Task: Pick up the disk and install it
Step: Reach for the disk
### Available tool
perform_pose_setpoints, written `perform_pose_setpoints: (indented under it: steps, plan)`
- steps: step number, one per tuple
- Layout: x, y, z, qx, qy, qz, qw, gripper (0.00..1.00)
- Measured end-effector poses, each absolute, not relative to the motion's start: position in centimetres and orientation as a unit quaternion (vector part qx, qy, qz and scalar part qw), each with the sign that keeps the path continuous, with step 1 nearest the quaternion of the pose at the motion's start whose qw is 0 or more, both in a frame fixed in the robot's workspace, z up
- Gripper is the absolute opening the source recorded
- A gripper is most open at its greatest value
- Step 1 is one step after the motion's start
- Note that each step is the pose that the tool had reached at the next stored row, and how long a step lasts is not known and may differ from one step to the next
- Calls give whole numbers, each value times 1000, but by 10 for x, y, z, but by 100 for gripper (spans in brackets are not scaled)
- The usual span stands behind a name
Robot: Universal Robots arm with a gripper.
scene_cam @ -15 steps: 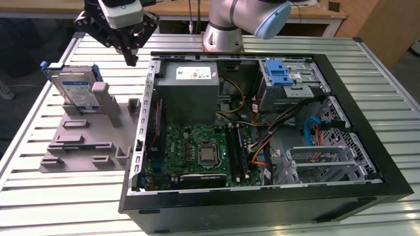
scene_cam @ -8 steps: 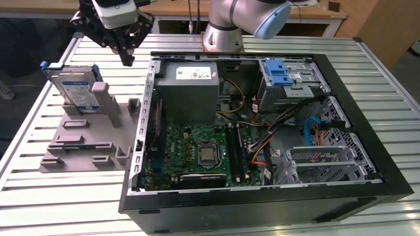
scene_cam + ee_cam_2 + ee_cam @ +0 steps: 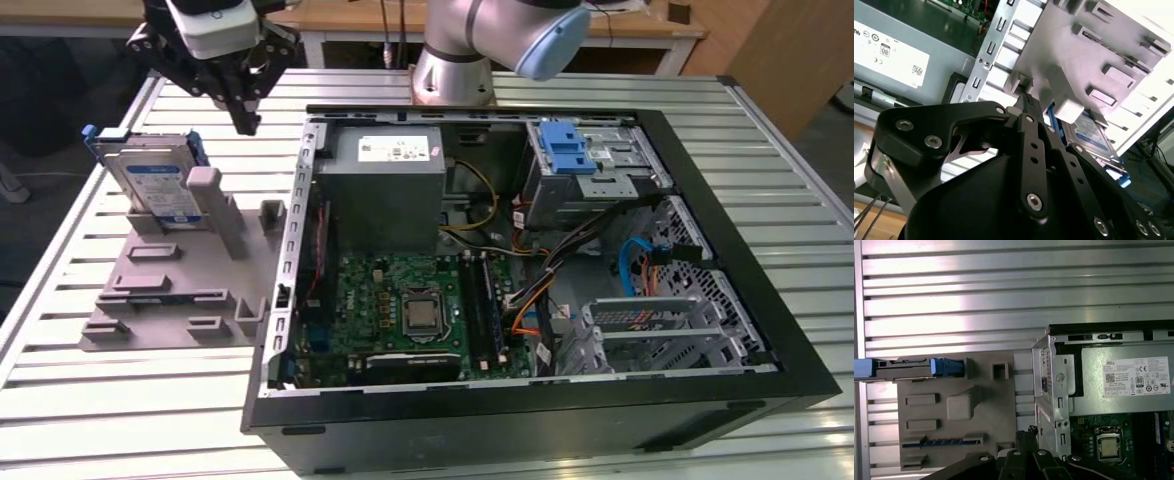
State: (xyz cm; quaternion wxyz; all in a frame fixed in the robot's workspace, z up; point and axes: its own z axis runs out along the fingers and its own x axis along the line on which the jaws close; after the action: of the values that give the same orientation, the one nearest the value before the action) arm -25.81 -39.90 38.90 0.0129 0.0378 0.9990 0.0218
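The claw (image 3: 247, 124) hung closed and empty over the tabletop (image 3: 120, 420) while the disk (image 3: 156, 187) stood unpicked in its grey holder (image 3: 180, 300), outside the open computer case (image 3: 534, 425).

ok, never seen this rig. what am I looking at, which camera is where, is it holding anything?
It's one robot arm with a two-finger gripper at its end. The exterior view comes from a camera off the arm, looking down on a slatted metal table. The two wrist views come from cameras on the arm, so the gripper's links show in them. On the table sit an open computer case and a grey holder; the disk stands on edge in that holder. The gripper is shut, holds nothing, and hangs close to the disk without touching it.
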Motion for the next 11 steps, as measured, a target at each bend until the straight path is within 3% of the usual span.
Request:
perform_pose_setpoints:
  steps: [11]
  plan:
    - [-275, -399, 388, 38, 999, 21, 4, 11]
